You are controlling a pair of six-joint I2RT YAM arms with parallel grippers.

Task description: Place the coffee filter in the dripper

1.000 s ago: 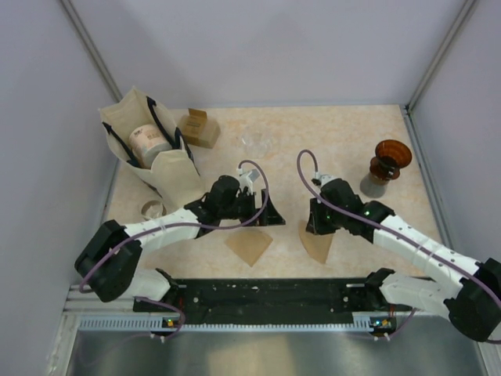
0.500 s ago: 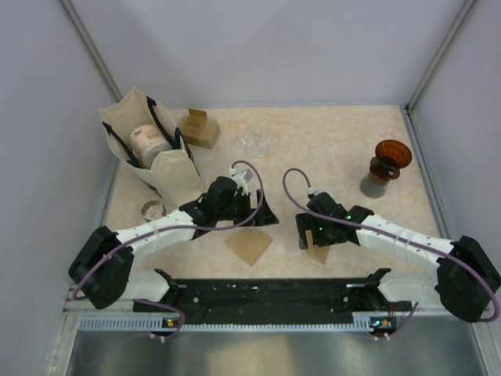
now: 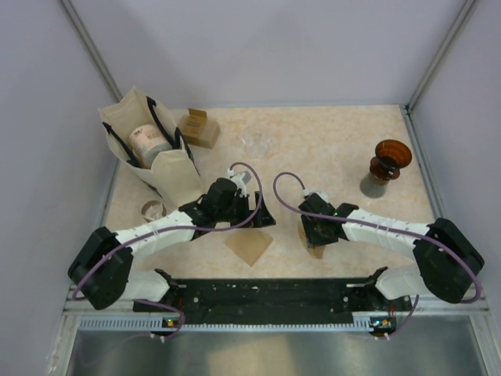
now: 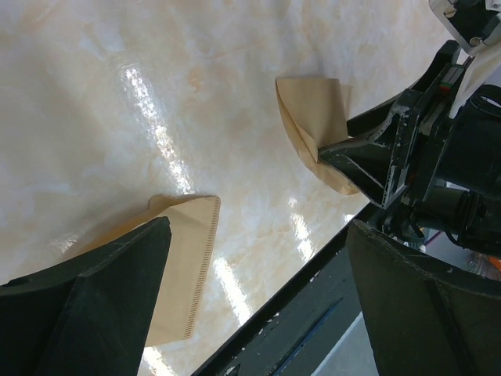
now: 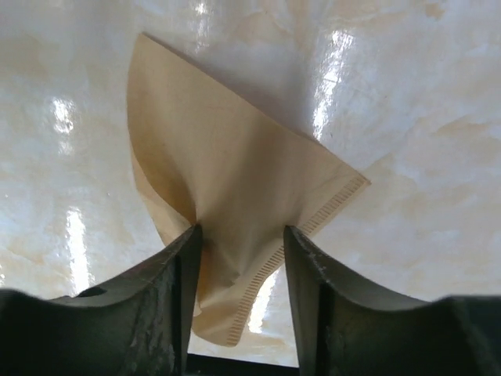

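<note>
Brown paper, twice over: two filters lie toward the middle of the near edge of the bench (image 3: 329, 133). The coffee filter (image 5: 235, 172) is pinched by the right gripper (image 5: 239, 235), whose fingers press in on the paper so that it buckles between them, its far point resting on the marble-look top. The second filter (image 4: 184, 258) lies flat just beside it to the left, partly under one finger of the left gripper (image 4: 258, 235), which hangs with its jaws spread wide and nothing between them. One amber dripper (image 3: 391, 159) stands upright by the right edge, well apart from both filters. One cream bag (image 3: 160, 168) sits at the far left corner, one small cardboard box (image 3: 198, 128) beside it. Pale grey walls close in three sides.
</note>
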